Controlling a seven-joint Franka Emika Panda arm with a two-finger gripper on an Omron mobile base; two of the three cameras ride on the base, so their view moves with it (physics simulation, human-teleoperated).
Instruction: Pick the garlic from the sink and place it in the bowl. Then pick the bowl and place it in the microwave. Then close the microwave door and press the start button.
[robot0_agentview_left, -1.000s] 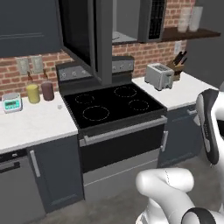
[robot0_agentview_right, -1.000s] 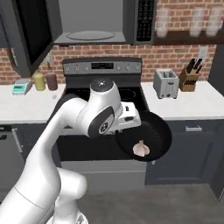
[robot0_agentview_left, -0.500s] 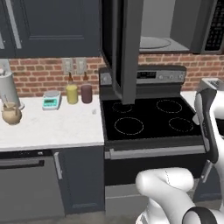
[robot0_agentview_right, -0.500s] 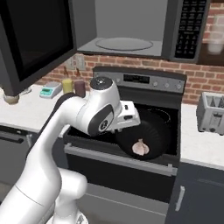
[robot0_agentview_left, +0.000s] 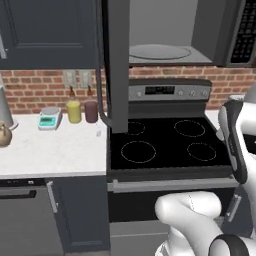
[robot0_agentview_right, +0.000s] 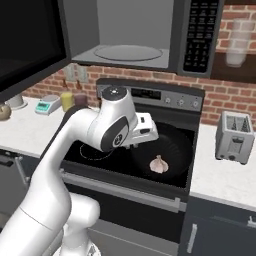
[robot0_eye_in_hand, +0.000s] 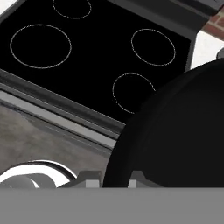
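My gripper (robot0_agentview_right: 144, 134) is shut on the near rim of the black bowl (robot0_agentview_right: 176, 140), holding it level above the stovetop. The pale garlic (robot0_agentview_right: 158, 163) lies inside the bowl. In the hand view the bowl (robot0_eye_in_hand: 175, 131) bulks dark at the right, and its rim sits between my gripper (robot0_eye_in_hand: 114, 178) fingertips. Above the stove the microwave (robot0_agentview_right: 131, 35) stands open, showing its grey cavity and glass turntable (robot0_agentview_right: 126, 52). The microwave door (robot0_agentview_right: 29, 42) swings out to the left; in the left base view the door (robot0_agentview_left: 117, 65) is edge-on. A button panel (robot0_agentview_right: 200, 34) runs down the microwave's right side.
A black stovetop (robot0_agentview_left: 165, 145) with four burner rings lies under the bowl, with an oven handle (robot0_agentview_left: 170, 185) below its front. A toaster (robot0_agentview_right: 233, 137) stands on the right counter. A small scale (robot0_agentview_left: 48, 119), a yellow jar (robot0_agentview_left: 74, 111) and a dark jar (robot0_agentview_left: 91, 111) sit on the left counter (robot0_agentview_left: 55, 150).
The whole picture has shifted with the base: stove and open microwave now sit centred and closer. The bowl with the garlic stays in my gripper.
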